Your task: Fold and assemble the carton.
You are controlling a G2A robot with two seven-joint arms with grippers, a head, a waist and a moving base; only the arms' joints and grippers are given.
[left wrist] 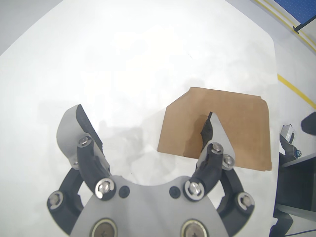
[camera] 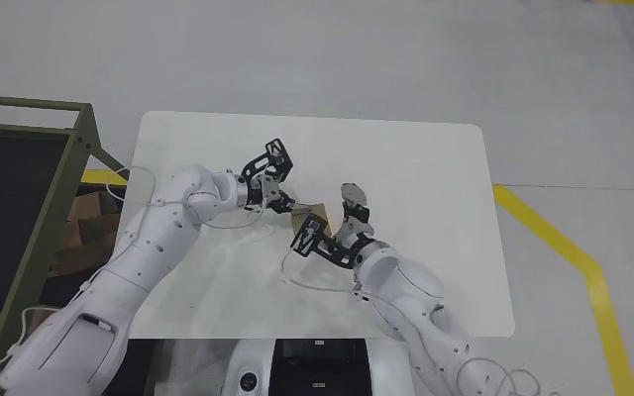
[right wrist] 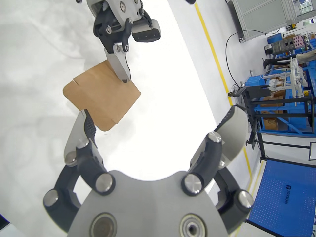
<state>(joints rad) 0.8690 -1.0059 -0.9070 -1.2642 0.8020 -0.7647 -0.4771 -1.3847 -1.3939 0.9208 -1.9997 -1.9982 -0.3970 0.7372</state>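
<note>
The left gripper [left wrist: 144, 115] is spread wide, nothing clamped; one ribbed black pad [left wrist: 207, 130] hovers above the flat brown cardboard carton [left wrist: 243, 124]. The right gripper [right wrist: 159, 112] is splayed wide too, empty, one metal finger [right wrist: 78, 130] right at the carton's notched, round-cornered edge. The carton is laid flat mid-table on the smooth white table [camera: 416, 158].
</note>
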